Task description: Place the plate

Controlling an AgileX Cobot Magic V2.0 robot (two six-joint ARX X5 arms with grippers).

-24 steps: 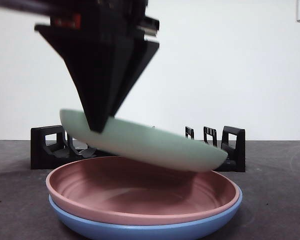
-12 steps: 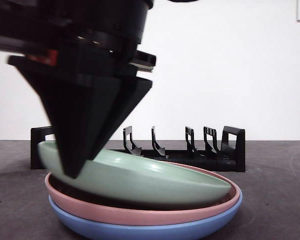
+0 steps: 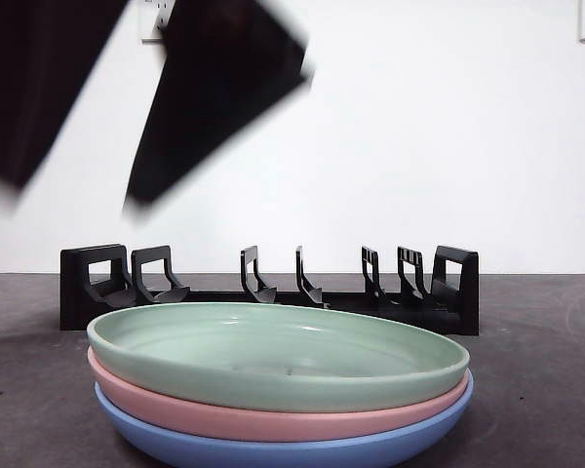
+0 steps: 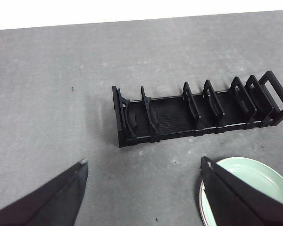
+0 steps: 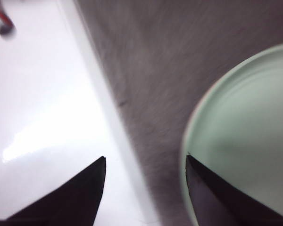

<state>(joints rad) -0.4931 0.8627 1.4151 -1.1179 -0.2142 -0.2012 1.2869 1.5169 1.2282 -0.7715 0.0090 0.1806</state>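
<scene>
Three plates sat stacked on the grey table [image 3: 546, 370]: a green plate [image 3: 273, 356] on top, nested level inside a pink plate [image 3: 224, 414], which rested in a blue plate [image 3: 273, 450] at the bottom. Behind the stack stood a black dish rack [image 3: 273, 288] with upright dividers, its slots holding nothing. One gripper hung above the left side of the stack in the front view, blurred, its two jaws spread wide and clear of the green plate; which arm this was could not be told with certainty. The right gripper [image 5: 145, 162] was open with nothing between its jaws, one jaw just over the rim of the green plate [image 5: 245, 141] and the other past the table's edge. The left gripper [image 4: 142, 165] was likewise wide open and empty, above bare table near the dish rack [image 4: 198, 110], with the green plate [image 4: 254, 181] beside one jaw.
</scene>
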